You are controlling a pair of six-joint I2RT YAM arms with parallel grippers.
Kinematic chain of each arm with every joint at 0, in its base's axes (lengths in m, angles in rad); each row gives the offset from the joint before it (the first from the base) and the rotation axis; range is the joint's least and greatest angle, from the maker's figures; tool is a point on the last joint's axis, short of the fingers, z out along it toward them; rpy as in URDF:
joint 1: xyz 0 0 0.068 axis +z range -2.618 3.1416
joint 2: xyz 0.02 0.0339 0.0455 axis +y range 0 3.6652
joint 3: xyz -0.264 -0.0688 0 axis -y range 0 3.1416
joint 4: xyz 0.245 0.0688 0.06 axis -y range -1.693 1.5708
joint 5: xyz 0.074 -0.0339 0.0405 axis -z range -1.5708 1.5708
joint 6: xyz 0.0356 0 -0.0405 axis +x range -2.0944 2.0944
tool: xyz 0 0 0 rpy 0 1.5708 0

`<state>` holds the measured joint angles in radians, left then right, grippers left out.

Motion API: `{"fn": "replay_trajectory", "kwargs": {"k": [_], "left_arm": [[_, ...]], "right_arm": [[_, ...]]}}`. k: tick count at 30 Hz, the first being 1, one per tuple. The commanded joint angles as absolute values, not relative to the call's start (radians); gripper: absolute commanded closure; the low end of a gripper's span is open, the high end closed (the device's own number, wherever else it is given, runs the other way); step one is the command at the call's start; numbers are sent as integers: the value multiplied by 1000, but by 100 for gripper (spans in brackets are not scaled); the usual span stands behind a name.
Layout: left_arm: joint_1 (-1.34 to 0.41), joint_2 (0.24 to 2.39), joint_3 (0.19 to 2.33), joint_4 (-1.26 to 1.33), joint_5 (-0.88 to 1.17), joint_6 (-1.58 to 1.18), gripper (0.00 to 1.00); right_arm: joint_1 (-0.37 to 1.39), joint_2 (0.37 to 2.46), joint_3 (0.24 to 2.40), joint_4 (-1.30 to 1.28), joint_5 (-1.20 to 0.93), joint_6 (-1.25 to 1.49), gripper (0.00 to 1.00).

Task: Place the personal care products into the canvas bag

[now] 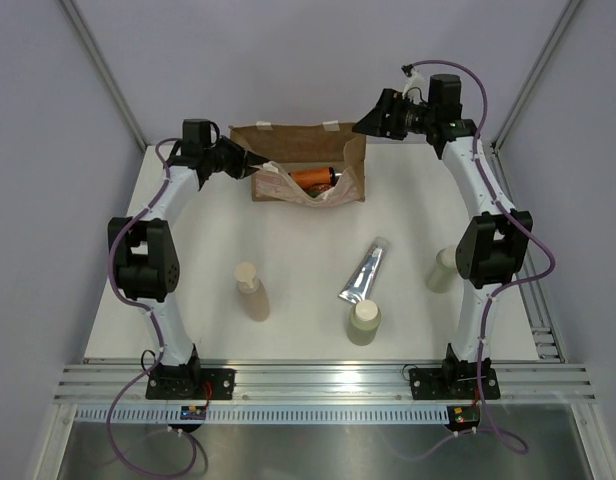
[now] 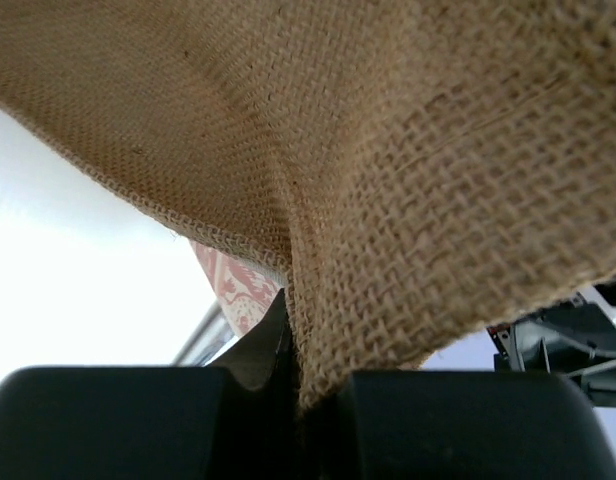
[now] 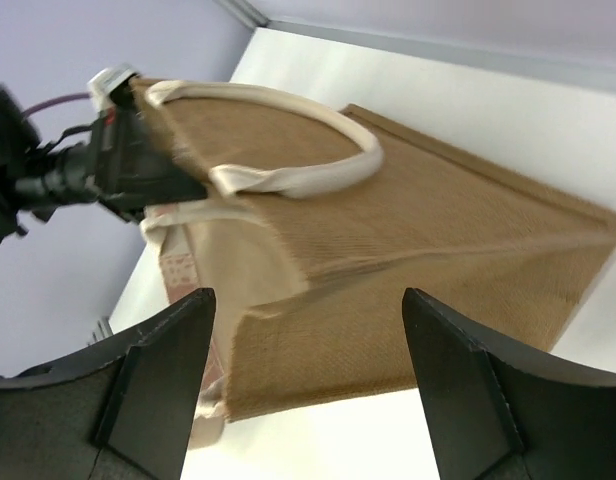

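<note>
Jute edge of the canvas bag [image 1: 288, 140] sits pinched in the left gripper [image 2: 298, 385]; right gripper [image 3: 308, 325] gapes empty.

Lab test cell: white table [image 1: 308, 240], grey panel walls [image 1: 288, 60], aluminium rails [image 1: 318, 378].

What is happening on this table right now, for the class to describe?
The left arm has its jaws shut on the left edge of the open cloth bag. The right arm hangs by the bag's right side, jaws open and empty. An orange bottle lies inside the bag; three beige bottles and a silver tube wait on the table.
</note>
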<state>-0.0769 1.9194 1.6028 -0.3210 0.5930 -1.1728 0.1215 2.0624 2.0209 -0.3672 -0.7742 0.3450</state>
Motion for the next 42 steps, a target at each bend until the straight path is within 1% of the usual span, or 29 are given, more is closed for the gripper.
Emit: {"fn": "replay_trajectory", "kwargs": {"k": [1,5,6,8,9,10,11,12,13,14,15,16,17,18,19,20,21,22,23,24,25,26,27,29,30,31,34,36,42], "left_arm": [[-107,1848,1615,-132,623,-1328,100],[-115,1855,1641,-126,629,-1344,100],[-115,1853,1641,-124,630,-1344,100],[-115,1852,1644,-132,632,-1338,100],[-115,1852,1649,-136,637,-1332,100],[-115,1853,1651,-152,638,-1316,100],[-115,1855,1651,-155,643,-1312,100],[-115,1853,1649,-158,647,-1305,100],[-115,1852,1648,-164,652,-1292,100],[-115,1852,1651,-175,652,-1281,100],[-114,1852,1654,-182,652,-1269,100],[-114,1852,1661,-202,650,-1244,100],[-114,1852,1666,-213,649,-1233,100],[-112,1852,1669,-222,650,-1221,100],[-112,1852,1674,-238,650,-1195,100],[-112,1852,1677,-251,650,-1178,100],[-112,1852,1681,-267,652,-1158,100],[-112,1855,1686,-297,650,-1116,100],[-110,1858,1693,-316,650,-1097,100],[-110,1858,1694,-334,653,-1066,100],[-109,1858,1689,-337,652,-1055,100],[-109,1853,1677,-339,653,-1048,100],[-109,1853,1674,-339,660,-1040,100],[-107,1852,1671,-353,660,-1017,100],[-106,1850,1672,-362,661,-1003,100],[-104,1848,1672,-367,660,-997,100],[-100,1845,1683,-387,658,-977,100],[-97,1845,1690,-390,658,-973,100],[-94,1848,1695,-387,669,-971,100]], "right_arm": [[117,2014,2094,-402,-914,199,16],[117,1982,2155,-468,-1001,114,16],[118,1974,2164,-507,-1017,42,16],[126,1944,2174,-540,-1170,-64,16],[135,1930,2174,-579,-1228,-241,16],[149,1913,2177,-756,-1274,-387,14],[200,1881,2193,-894,-1302,-581,7],[236,1865,2195,-1048,-1283,-972,3],[279,1850,2160,-1256,-1196,-1115,1],[375,1812,2117,-1299,-1140,-1215,1],[424,1793,2070,-1310,-1085,-1300,0],[472,1773,1960,-1277,-1004,-1310,1],[515,1737,1904,-1246,-971,-1308,1],[599,1723,1854,-1165,-935,-1275,0],[641,1697,1757,-1108,-873,-1243,1],[676,1681,1705,-1041,-849,-1182,1],[737,1666,1659,-884,-827,-1048,3],[762,1639,1564,-809,-799,-993,3],[782,1626,1516,-739,-789,-938,3],[822,1615,1475,-588,-763,-813,2],[839,1612,1415,-543,-741,-786,2],[856,1614,1384,-493,-724,-750,1],[871,1614,1352,-351,-697,-635,0],[914,1629,1280,-226,-599,-528,1],[928,1638,1260,-93,-538,-379,0],[957,1661,1246,-54,-444,-326,1],[997,1684,1221,66,-338,-187,0],[1037,1690,1212,113,-304,-122,1],[1141,1712,1157,263,-91,-6,0]]}}
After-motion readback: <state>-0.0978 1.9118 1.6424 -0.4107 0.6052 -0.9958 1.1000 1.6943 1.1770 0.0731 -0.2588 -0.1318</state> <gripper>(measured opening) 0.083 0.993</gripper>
